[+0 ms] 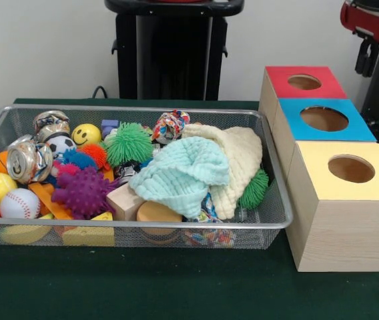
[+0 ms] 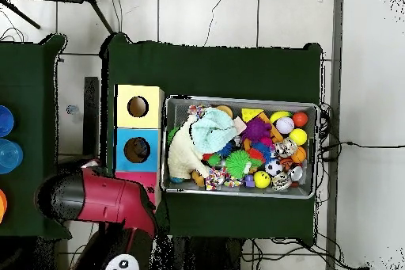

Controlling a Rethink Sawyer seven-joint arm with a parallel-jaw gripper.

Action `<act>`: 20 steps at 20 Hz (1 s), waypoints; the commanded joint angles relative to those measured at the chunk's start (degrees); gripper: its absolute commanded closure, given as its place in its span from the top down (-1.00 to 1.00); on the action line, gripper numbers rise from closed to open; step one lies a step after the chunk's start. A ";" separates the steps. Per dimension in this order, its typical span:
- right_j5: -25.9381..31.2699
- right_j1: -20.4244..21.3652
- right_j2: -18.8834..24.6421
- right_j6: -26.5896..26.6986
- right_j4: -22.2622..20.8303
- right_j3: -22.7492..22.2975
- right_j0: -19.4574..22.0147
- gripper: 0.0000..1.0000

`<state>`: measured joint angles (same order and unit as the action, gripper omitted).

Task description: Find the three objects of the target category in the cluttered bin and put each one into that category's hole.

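Observation:
The silver wire-mesh bin (image 1: pixel 129 107) sits on the green table, left of three wooden boxes. It holds a mint cloth (image 1: pixel 183 173), a cream cloth (image 1: pixel 239 157), green (image 1: pixel 128 143) and purple (image 1: pixel 83 191) spiky balls, a baseball (image 1: pixel 19 203), a crushed can (image 1: pixel 29 160), a smiley ball (image 1: pixel 86 134), a wooden block (image 1: pixel 124 202) and more. The boxes have red (image 1: pixel 283 80), blue (image 1: pixel 296 127) and yellow (image 1: pixel 316 180) tops, each with a round hole. My gripper (image 1: pixel 365 59) hangs at the top right, behind the red box and away from the bin. From overhead my red arm (image 2: pixel 103 199) covers part of the red box.
The black pedestal (image 1: pixel 173 50) stands behind the bin. In the overhead view the bin (image 2: pixel 237 99) lies right of the yellow (image 2: pixel 126 96) and blue (image 2: pixel 123 160) boxes. A second green table with blue round things (image 2: pixel 6 156) is at the left edge.

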<state>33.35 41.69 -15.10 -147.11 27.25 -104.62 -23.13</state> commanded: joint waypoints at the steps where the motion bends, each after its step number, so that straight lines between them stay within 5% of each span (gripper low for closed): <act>1: -8.60 -1.50 3.95 -1.69 -3.02 -3.20 4.90 -1.00; 7: -16.54 -0.12 8.66 5.56 -7.32 -8.63 12.96 -1.00; 14: -25.98 -3.97 14.35 11.95 -23.68 -9.06 25.79 -1.00; 20: -26.94 -5.95 17.63 10.11 -33.39 -6.89 32.89 -1.00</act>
<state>8.74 38.89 -7.03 -147.11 3.32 -109.04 3.94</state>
